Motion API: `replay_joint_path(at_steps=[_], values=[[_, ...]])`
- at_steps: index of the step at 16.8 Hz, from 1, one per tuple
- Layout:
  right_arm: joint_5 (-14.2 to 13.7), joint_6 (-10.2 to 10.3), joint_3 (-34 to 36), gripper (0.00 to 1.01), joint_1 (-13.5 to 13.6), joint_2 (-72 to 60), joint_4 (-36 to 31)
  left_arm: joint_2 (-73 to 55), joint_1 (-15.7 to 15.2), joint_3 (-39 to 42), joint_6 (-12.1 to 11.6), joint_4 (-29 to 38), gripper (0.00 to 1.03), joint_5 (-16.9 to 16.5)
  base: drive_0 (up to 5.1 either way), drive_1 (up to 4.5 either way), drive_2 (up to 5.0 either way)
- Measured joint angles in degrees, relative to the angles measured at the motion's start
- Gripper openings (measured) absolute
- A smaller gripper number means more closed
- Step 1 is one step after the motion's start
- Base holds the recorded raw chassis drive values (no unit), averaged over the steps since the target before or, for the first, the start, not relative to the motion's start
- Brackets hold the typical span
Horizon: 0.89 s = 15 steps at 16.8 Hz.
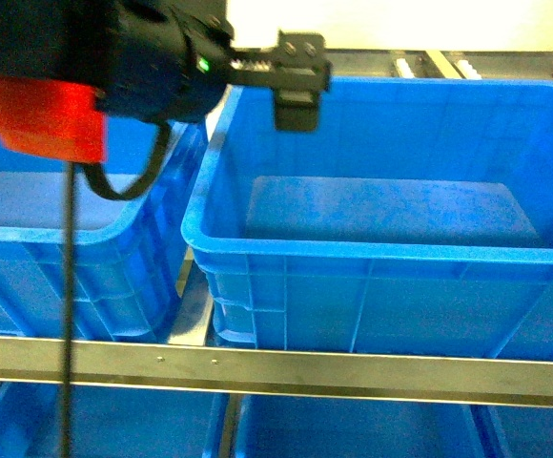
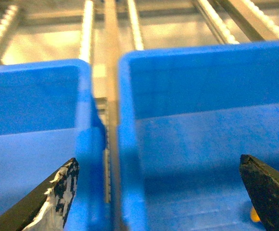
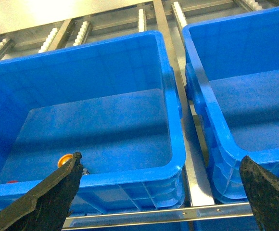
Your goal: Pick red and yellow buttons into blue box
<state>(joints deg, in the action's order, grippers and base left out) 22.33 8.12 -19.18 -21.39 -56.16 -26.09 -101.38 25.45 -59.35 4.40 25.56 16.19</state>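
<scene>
Still on the approach for the first pick, by the look of it. Seeing the right gripper (image 3: 159, 157) spread wide with nothing in it, hanging over the front wall of a blue bin (image 3: 130, 180). Same deal for the left gripper (image 1: 300, 81): wide apart, empty, up over the gap between two bins.

Spotting the yellow button (image 3: 65, 160) on the bin floor, close to the front-left corner, right at the tip of the right gripper's left finger (image 3: 53, 192). Probably the red button (image 3: 12, 182) as a sliver further into that corner, but can't swear to it.

To do this well: drop straight down, centre on the cap, keep the fingers off the front wall, then close on the blocky body rather than the round cap.

Cap seems to face up and a bit toward the camera. Can't call the long axis, with the body hidden behind the finger.
</scene>
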Motion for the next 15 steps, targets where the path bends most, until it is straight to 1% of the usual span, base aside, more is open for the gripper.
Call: replay_joint_path(at_steps=[1,2,3,4,5,6,7,9,10,11,12,13,14,15], values=[[0.0,0.0,0.0,0.98,0.0,0.0,0.0,5.77,-0.55,4.9,0.11,2.01,0.98,4.26,0.0,0.0,0.0],[0.02,0.0,0.0,0.98,0.0,0.0,0.0,10.47,-0.35,9.49,0.39,4.02,0.98,7.04,0.0,0.0,0.0],[0.0,0.0,0.0,0.98,0.0,0.02,-0.02,15.8,0.68,15.15,1.36,5.62,0.98,10.32,0.0,0.0,0.0],[0.02,0.0,0.0,0.98,0.0,0.0,0.0,20.9,1.86,20.24,2.97,3.89,0.98,13.94,0.0,0.0,0.0],[0.0,0.0,0.0,0.98,0.0,0.0,0.0,26.45,3.91,26.27,4.28,2.45,0.98,17.77,0.0,0.0,0.0],[0.02,0.0,0.0,0.98,0.0,0.0,0.0,31.23,5.46,30.73,6.25,-1.07,0.98,21.22,0.0,0.0,0.0],[0.0,0.0,0.0,0.98,0.0,0.0,0.0,32.09,5.53,31.67,7.3,-1.07,0.98,21.94,0.0,0.0,0.0],[-0.02,0.0,0.0,0.98,0.0,0.02,0.13,32.0,5.16,31.39,7.91,-0.92,0.98,22.23,0.0,0.0,0.0],[-0.11,-0.09,0.17,0.97,0.02,-0.09,-1.29,32.0,5.27,31.39,8.15,-0.85,0.98,22.21,0.0,0.0,0.0],[-2.69,-2.49,2.75,0.87,1.16,-0.66,-10.69,31.26,4.33,33.62,6.16,9.16,0.92,18.1,0.0,0.0,0.0],[-4.46,-4.98,6.47,0.75,3.54,1.84,-14.73,32.74,1.38,38.51,2.16,18.18,0.79,11.98,0.0,0.0,0.0],[-5.95,-6.34,8.7,0.63,5.4,4.39,-14.16,35.8,-1.18,42.88,-0.46,21.4,0.68,8.92,0.0,0.0,0.0],[-7.41,-6.78,9.79,0.52,6.95,6.6,-13.35,39.34,-3.48,45.42,-1.84,21.38,0.57,6.43,0.0,0.0,0.0],[-8.76,-7.32,10.86,0.41,8.33,8.79,-12.57,41.75,-5.09,46.64,-2.49,21.09,0.48,4.9,0.0,0.0,0.0]])
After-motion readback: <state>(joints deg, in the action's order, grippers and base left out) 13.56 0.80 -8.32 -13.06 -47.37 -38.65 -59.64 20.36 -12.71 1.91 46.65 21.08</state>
